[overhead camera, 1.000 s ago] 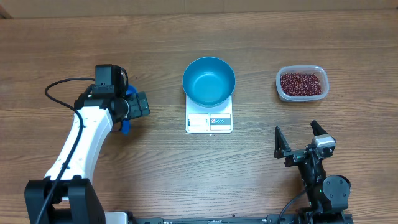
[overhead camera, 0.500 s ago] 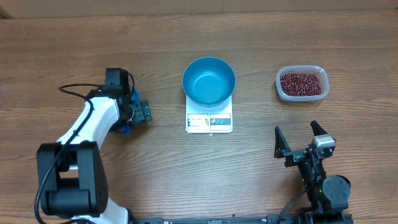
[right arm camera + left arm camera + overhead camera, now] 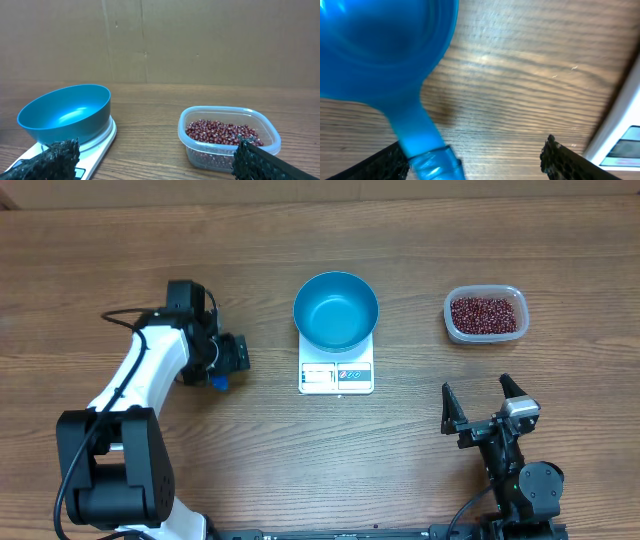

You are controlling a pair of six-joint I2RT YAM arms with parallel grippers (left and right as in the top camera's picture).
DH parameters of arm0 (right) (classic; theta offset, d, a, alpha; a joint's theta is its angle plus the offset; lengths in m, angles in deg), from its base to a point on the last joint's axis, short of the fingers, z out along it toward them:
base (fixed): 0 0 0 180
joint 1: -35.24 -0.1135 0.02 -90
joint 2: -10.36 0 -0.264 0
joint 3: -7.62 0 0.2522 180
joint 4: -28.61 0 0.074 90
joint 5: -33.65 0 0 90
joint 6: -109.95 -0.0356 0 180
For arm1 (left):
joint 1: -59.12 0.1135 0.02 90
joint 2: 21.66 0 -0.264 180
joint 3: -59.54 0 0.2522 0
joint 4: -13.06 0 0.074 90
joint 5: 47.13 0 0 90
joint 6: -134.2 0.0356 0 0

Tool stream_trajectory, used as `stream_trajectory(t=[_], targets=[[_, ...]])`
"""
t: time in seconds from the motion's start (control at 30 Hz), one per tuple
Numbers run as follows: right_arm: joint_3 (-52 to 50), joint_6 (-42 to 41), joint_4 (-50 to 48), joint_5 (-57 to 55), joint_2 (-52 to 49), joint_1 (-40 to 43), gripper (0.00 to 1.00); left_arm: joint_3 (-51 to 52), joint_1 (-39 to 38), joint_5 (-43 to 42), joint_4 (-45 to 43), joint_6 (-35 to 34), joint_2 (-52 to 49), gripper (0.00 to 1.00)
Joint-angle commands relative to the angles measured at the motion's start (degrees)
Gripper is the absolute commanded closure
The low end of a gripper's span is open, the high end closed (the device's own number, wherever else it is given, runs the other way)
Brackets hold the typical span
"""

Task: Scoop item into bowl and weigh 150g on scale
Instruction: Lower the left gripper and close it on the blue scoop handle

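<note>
left hand (image 3: pixel 475 145) wide open astride scoop handle (image 3: pixel 417 130)

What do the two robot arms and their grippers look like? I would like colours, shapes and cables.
The left arm has a long white link with black joints, and a thin black cable loops beside it. The right arm is black with a small silver block near its wrist. The left gripper and right gripper each have two black fingers with a rough surface.
</note>
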Motion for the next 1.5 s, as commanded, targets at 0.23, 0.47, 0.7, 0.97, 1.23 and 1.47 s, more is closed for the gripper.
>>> stream_trajectory(t=[0.23, 0.47, 0.7, 0.97, 1.23, 1.47], targets=[[-0.61, -0.22, -0.22, -0.31, 0.57, 0.15, 0.0, -17.62, 0.68, 4.22, 12.85, -2.51, 0.66, 0.0], [-0.61, -0.22, -0.22, -0.31, 0.57, 0.15, 0.0, -18.43, 0.63, 2.19, 13.62, -2.51, 0.63, 0.08], [-0.61, -0.22, -0.22, -0.31, 0.57, 0.15, 0.0, -11.85, -0.28, 2.64, 13.18, -6.67, 0.61, 0.27], [-0.61, -0.22, -0.22, -0.31, 0.57, 0.15, 0.0, -4.42, -0.26, 5.25, 6.36, -9.01, 0.52, 0.4], [-0.61, -0.22, -0.22, -0.31, 0.57, 0.15, 0.0, -2.45, -0.2, 7.34, 0.42, -12.63, 0.11, 0.44], [-0.61, -0.22, -0.22, -0.31, 0.57, 0.15, 0.0, -2.32, -0.28, 7.39, 0.59, -12.61, -0.31, 0.44]])
